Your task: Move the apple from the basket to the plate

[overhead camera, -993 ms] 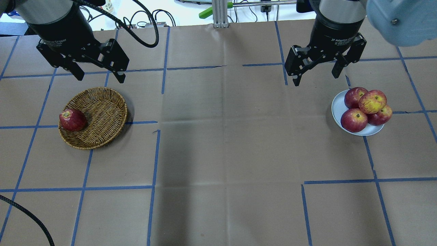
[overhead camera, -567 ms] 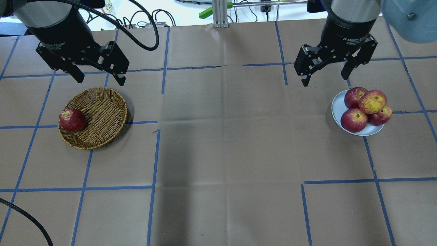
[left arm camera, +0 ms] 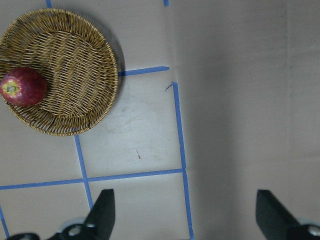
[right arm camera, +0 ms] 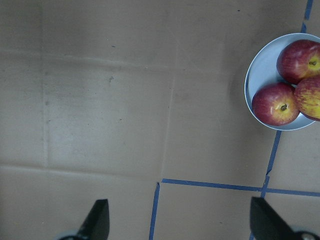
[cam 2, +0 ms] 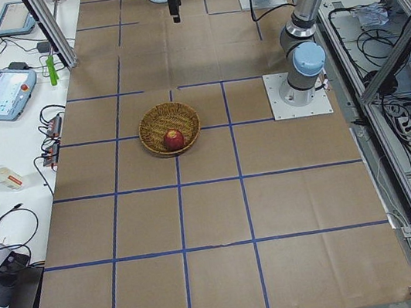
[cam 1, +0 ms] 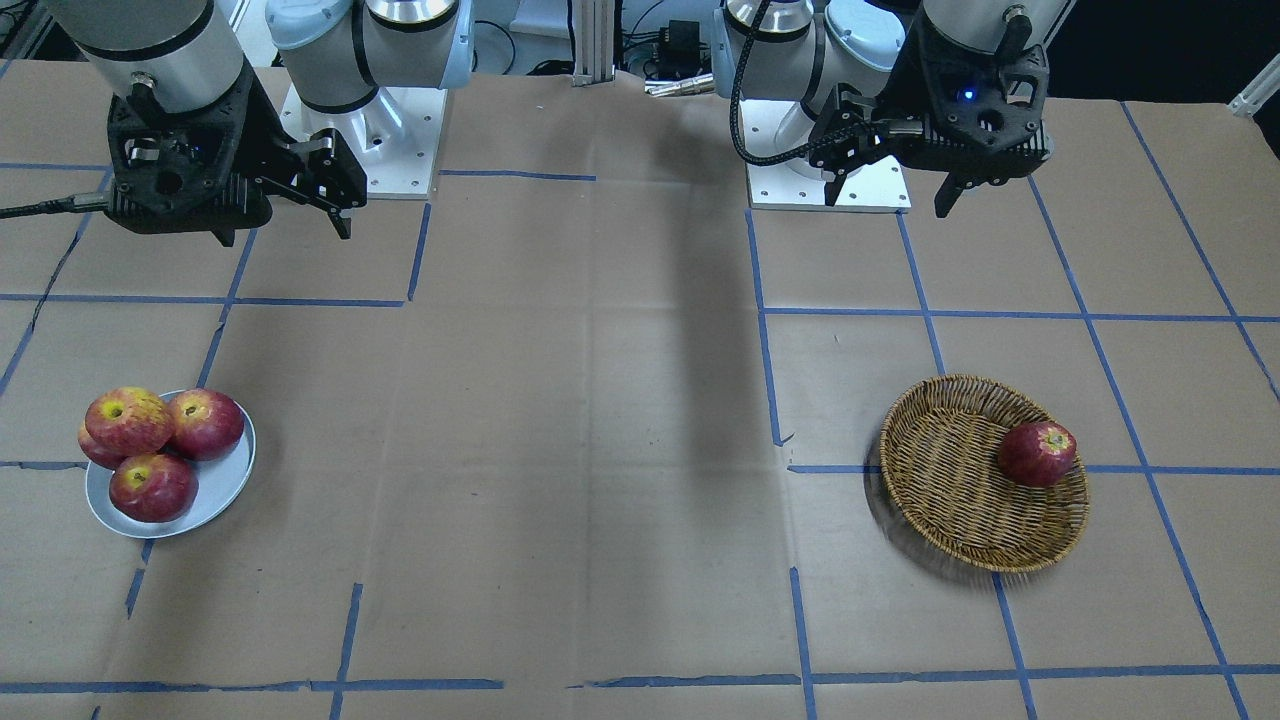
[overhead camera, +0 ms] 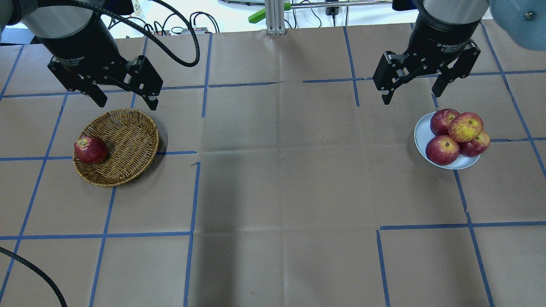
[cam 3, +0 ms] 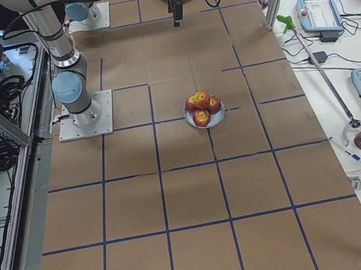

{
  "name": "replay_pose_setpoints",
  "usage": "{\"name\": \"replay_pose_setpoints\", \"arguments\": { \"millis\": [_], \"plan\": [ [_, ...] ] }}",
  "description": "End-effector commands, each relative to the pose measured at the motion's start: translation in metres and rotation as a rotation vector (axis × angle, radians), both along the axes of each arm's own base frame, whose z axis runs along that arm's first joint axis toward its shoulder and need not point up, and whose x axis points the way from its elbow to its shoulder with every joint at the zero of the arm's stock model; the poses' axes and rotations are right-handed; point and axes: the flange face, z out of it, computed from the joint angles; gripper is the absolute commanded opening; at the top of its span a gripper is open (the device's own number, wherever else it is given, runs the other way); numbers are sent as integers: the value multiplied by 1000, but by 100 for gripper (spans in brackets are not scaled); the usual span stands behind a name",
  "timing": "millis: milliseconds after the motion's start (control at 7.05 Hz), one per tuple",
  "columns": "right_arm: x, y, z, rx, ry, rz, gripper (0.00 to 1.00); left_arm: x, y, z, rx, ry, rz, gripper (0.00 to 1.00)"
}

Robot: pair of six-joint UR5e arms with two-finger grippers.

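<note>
The pale pinkish-red apple (overhead camera: 465,126) with its yellow patch lies on top of three darker red apples on the grey-blue plate (overhead camera: 421,133) at the right. It also shows in the front view (cam 1: 128,420) on the plate (cam 1: 225,490). The wicker basket (overhead camera: 128,140) at the left holds one dark red apple (overhead camera: 90,149) against its left rim. My left gripper (overhead camera: 128,103) hangs open and empty above the basket's far edge. My right gripper (overhead camera: 411,97) hangs open and empty, up and to the left of the plate.
The table is covered in brown paper with a blue tape grid (overhead camera: 192,192). Cables (overhead camera: 179,25) and a metal post (overhead camera: 275,17) lie along the far edge. The wide middle strip between the basket and the plate holds nothing.
My right gripper has moved to the right and a little toward the far edge, still open. My left gripper has barely shifted. The apples, basket and plate have not moved.
</note>
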Motion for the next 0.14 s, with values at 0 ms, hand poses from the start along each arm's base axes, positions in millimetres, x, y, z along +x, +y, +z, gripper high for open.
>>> {"name": "replay_pose_setpoints", "arguments": {
  "millis": [0],
  "plan": [
    [0,0,0,1,1,1,100,0,5,-4,10,3,0,99]
  ]
}}
